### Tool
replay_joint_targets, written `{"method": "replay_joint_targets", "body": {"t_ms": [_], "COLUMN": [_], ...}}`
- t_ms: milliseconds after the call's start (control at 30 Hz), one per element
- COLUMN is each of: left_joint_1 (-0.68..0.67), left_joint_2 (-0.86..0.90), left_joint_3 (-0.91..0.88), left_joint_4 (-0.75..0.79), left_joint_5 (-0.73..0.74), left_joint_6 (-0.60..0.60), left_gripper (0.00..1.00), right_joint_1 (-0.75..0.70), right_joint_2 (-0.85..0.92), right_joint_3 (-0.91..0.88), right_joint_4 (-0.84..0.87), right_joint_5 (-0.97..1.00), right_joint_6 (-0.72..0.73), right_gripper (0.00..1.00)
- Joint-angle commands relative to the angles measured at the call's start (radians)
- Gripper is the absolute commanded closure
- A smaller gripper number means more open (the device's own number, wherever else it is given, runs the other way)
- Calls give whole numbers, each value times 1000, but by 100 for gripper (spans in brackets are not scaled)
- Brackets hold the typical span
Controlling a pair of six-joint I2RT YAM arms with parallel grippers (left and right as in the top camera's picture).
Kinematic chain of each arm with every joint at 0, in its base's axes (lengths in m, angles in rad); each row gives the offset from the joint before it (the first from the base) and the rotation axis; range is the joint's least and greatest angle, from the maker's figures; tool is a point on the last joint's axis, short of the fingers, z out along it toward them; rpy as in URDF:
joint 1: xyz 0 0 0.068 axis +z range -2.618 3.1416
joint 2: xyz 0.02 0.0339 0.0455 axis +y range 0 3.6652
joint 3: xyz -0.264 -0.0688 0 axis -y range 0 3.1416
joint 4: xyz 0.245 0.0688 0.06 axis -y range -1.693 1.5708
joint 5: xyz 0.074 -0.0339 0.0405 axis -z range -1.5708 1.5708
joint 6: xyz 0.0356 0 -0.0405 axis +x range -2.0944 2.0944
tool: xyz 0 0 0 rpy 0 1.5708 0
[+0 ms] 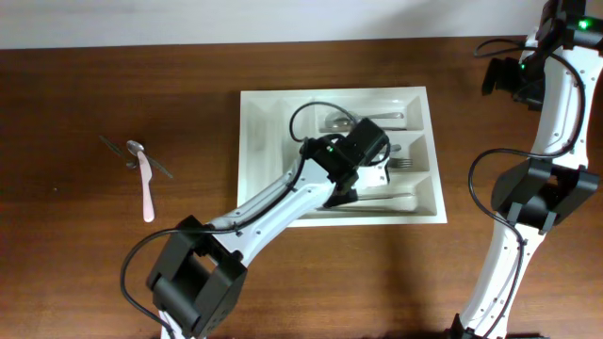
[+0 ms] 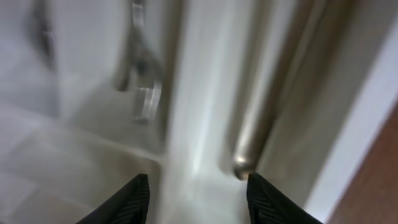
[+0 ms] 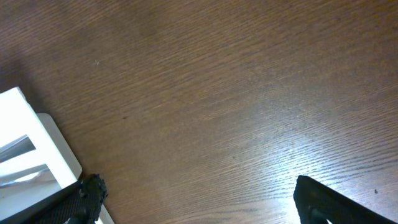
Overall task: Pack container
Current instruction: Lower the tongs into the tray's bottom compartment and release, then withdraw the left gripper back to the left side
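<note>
Seen from above, the white tray (image 1: 247,160) sits in the middle of the counter (image 1: 94,75), and the packing looks partly done. Spoons (image 1: 363,120) lie in the far long compartment, a fork (image 1: 403,163) in the middle one and a knife (image 1: 396,198) in the near one. The two narrow compartments at the tray's left end look bare. The left arm (image 1: 273,202) reaches across the tray, with the left gripper (image 1: 375,172) low over the middle and near compartments. The right arm (image 1: 551,122) stands off at the right side, apart from the tray. What seems left to pack is a pink-handled spoon (image 1: 147,193) and a thin dark utensil (image 1: 160,170) crossing beside it, both on the counter well to the left of the tray. The left wrist view is blurred, but it shows that gripper's fingers apart with nothing clamped between them. They are close above a divider (image 2: 199,93) of the tray, and a metal handle (image 2: 252,124) lies in the compartment just ahead. In the right wrist view the right gripper (image 3: 198,186) is spread wide over bare wood, holding nothing. A corner of the tray shows at the left edge.
</note>
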Motion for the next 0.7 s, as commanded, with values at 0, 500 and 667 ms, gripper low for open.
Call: {"method": "replay_joint_targets", "body": {"t_ms": [0, 500, 667], "left_joint_1": [64, 618, 686], "left_joint_2": [2, 2, 2], "left_joint_3": [137, 281, 281], "left_joint_4": [14, -129, -212], "left_joint_5": [-41, 21, 169], "left_joint_6": [-127, -877, -876], "left_gripper": [49, 36, 26], "right_joint_1": [4, 4, 4], "right_joint_2": [-19, -19, -19], "right_joint_3": [15, 15, 15], "right_joint_4": [-1, -1, -1], "right_joint_5": [-6, -6, -6], "right_joint_6": [-7, -7, -7], "right_gripper": [1, 1, 1]}}
